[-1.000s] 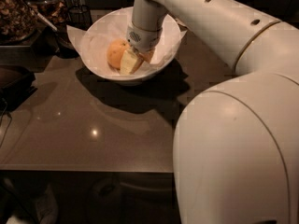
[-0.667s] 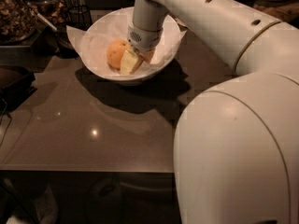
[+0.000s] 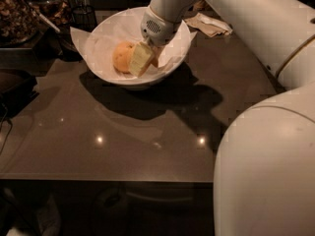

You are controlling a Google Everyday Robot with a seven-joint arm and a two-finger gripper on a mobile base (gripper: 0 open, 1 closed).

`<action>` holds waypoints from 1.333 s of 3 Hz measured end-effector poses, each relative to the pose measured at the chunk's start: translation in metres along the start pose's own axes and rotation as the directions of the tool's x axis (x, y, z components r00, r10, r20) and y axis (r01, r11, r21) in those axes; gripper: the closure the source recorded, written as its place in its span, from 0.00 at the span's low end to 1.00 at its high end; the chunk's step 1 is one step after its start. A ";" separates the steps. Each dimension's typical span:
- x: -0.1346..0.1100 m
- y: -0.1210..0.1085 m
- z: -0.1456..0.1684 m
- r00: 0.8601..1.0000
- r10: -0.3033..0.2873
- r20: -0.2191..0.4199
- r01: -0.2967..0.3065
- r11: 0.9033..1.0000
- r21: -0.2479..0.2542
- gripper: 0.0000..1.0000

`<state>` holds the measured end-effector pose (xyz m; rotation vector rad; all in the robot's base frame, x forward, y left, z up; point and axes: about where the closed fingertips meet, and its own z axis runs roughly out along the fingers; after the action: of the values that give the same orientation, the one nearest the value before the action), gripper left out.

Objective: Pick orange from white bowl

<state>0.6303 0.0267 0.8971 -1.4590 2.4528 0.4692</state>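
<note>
The white bowl (image 3: 172, 65), lined with crinkled white paper, stands at the back of the dark table. The yellow-orange orange (image 3: 122, 56) lies in it, left of centre. My gripper (image 3: 142, 62) reaches down into the bowl from the upper right and is right against the orange's right side, covering part of it. The white arm runs off to the right, and its big near section fills the lower right of the view.
The dark glossy table (image 3: 98, 132) stretches toward me. A crumpled brown paper napkin (image 3: 209, 24) lies behind the bowl at right. Dark containers and a jar (image 3: 19, 14) stand at the back left, and a dark tray (image 3: 12, 85) sits at the left edge.
</note>
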 end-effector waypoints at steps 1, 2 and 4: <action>-0.008 0.023 -0.021 0.993 -0.097 0.064 0.102 0.992 -0.073 1.00; -0.011 0.023 -0.019 0.992 -0.102 0.070 0.107 0.992 -0.073 1.00; 0.006 0.067 -0.054 0.967 -0.162 0.196 0.166 0.986 -0.007 1.00</action>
<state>0.5659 0.0306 0.9545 -1.5314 2.1626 0.5781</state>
